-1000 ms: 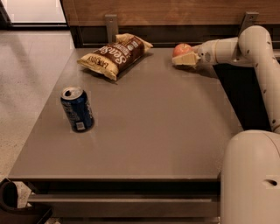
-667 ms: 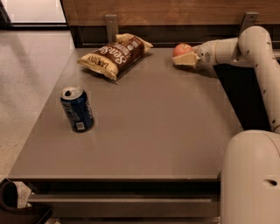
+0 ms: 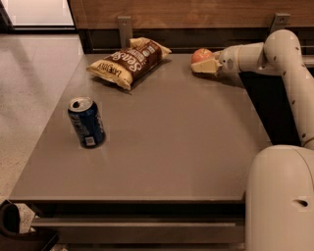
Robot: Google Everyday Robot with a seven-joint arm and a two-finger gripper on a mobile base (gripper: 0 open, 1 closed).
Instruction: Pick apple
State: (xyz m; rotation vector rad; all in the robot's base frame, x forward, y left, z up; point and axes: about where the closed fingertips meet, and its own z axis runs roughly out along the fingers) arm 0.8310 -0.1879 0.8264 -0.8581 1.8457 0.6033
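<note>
Far right corner of the table [image 3: 171, 142]: gripper [image 3: 205, 64] reaches in from the right, arm [image 3: 287, 73] bent at the elbow above the table's right edge. Gripper is closed on the apple [image 3: 200, 54]; the near finger [image 3: 206, 67] lies across the fruit's lower front, with the red-orange top showing above it. The apple is at the back edge, just in front of the dark strip under the wooden wall panel [image 3: 196, 12].

Against the frames a second ago, there is hardly any change. Gripper and apple have shifted slightly left, and the arm has moved slightly with them.

Chip bag [image 3: 128, 61] lies at the back, left of the apple and well apart from it, unmoved. Blue can [image 3: 86, 122] stands upright near the left edge, also unmoved.
</note>
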